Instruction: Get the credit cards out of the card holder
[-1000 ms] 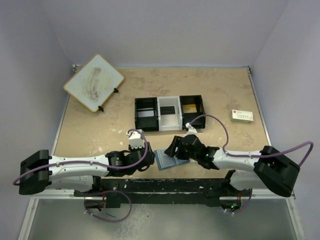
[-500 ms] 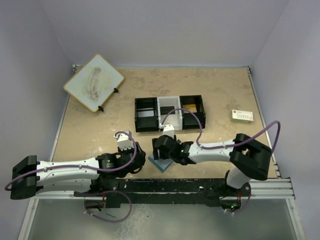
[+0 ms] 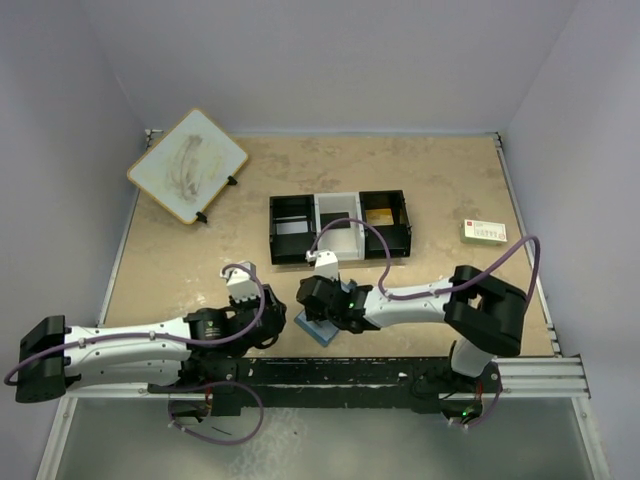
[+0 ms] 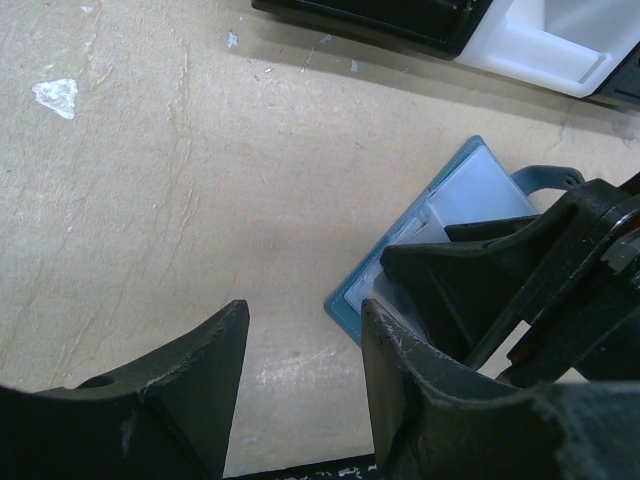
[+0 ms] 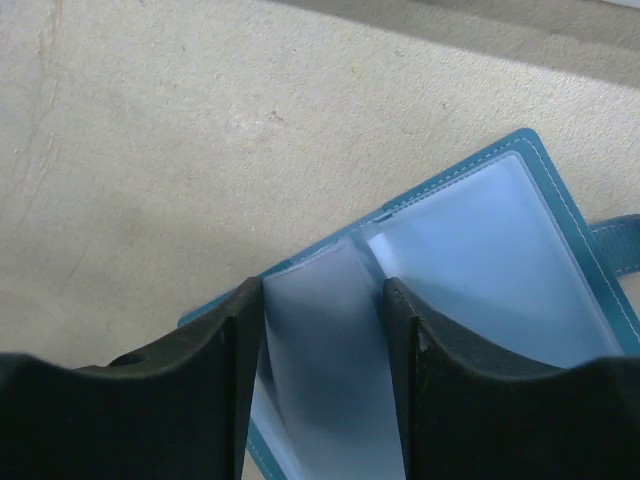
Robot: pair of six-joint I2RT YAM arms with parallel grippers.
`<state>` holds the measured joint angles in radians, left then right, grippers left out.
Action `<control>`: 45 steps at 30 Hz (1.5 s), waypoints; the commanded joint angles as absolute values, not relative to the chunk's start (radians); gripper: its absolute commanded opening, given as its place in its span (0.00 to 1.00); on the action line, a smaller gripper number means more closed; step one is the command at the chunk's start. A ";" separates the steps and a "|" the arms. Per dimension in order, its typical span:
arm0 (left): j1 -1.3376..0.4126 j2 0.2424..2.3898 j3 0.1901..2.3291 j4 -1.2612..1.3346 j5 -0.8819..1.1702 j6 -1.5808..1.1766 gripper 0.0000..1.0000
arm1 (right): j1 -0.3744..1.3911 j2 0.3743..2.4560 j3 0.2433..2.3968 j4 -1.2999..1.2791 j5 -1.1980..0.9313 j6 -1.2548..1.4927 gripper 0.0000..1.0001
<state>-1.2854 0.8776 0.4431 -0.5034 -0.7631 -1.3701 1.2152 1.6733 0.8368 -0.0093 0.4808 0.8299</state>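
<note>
The blue card holder [image 3: 322, 332] lies open near the table's front edge, its pale frosted pockets [image 5: 480, 250] facing up. My right gripper [image 3: 316, 316] hangs right over it. In the right wrist view its fingers [image 5: 322, 290] press on both side edges of one bowed pocket leaf [image 5: 325, 330]. No credit cards show through the frosted pockets. My left gripper [image 3: 272, 320] stands open just left of the holder, over bare table [image 4: 305, 320]. Its right finger [image 4: 400, 360] is close to the holder's near corner [image 4: 350, 300]. The snap tab [image 4: 545, 178] sticks out on the far side.
A black-and-white three-compartment tray [image 3: 290, 205] sits behind the holder, with a gold card [image 3: 377, 216] in its right compartment. A white printed box [image 3: 485, 232] lies at the right edge. A pale board [image 3: 188, 165] leans at the back left.
My right arm reached left until its gripper came down over the open holder, and its jaws narrowed onto a pocket leaf. My left arm drew back to the left a little.
</note>
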 commanded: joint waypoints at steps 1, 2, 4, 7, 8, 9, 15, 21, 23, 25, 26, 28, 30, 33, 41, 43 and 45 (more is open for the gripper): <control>-1.285 0.891 0.437 -0.480 -0.768 -1.374 0.47 | 1.227 1.708 0.744 -0.083 0.289 0.869 0.50; -1.285 0.894 0.439 -0.473 -0.764 -1.371 0.47 | 1.222 1.696 0.735 -0.065 0.274 0.873 0.49; -1.285 0.906 0.438 -0.449 -0.752 -1.360 0.47 | 1.199 1.666 0.705 -0.016 0.229 0.878 0.47; -1.285 0.929 0.438 -0.389 -0.713 -1.323 0.47 | 1.122 1.604 0.624 0.105 0.119 0.884 0.41; -1.285 0.939 0.437 -0.366 -0.698 -1.308 0.47 | 1.093 1.573 0.586 0.145 0.085 0.888 0.40; -1.285 0.948 0.436 -0.342 -0.683 -1.302 0.47 | 1.069 1.551 0.558 0.180 0.060 0.891 0.39; -1.285 1.006 0.402 -0.084 -0.580 -1.255 0.47 | 0.974 1.487 0.480 0.284 -0.023 0.907 0.26; -1.285 1.131 0.397 0.188 -0.495 -1.248 0.48 | 0.893 1.470 0.384 0.399 -0.093 0.985 0.30; -1.286 1.193 0.402 0.275 -0.470 -1.248 0.48 | 0.866 1.452 0.337 0.454 -0.102 1.030 0.34; -1.287 1.265 0.416 0.332 -0.440 -1.245 0.48 | 0.851 1.419 0.301 0.491 -0.093 1.069 0.35; -1.287 1.297 0.425 0.345 -0.431 -1.244 0.48 | 0.847 1.409 0.287 0.496 -0.081 1.086 0.36; -1.287 1.350 0.440 0.373 -0.415 -1.238 0.48 | 0.836 1.372 0.273 0.487 -0.058 1.106 0.39; -1.287 1.395 0.446 0.430 -0.405 -1.233 0.47 | 0.826 1.338 0.269 0.474 -0.048 1.105 0.44; -1.287 1.441 0.483 0.456 -0.401 -1.211 0.47 | 0.814 1.280 0.293 0.379 0.000 1.093 0.48; -1.287 1.537 0.585 0.400 -0.387 -1.176 0.46 | 0.800 0.994 0.387 -0.067 0.278 1.044 0.63; -1.287 1.537 0.583 0.418 -0.386 -1.175 0.46 | 0.798 0.927 0.418 -0.165 0.324 1.032 0.63; -1.287 1.546 0.595 0.424 -0.383 -1.169 0.47 | 0.798 0.869 0.435 -0.203 0.326 1.017 0.61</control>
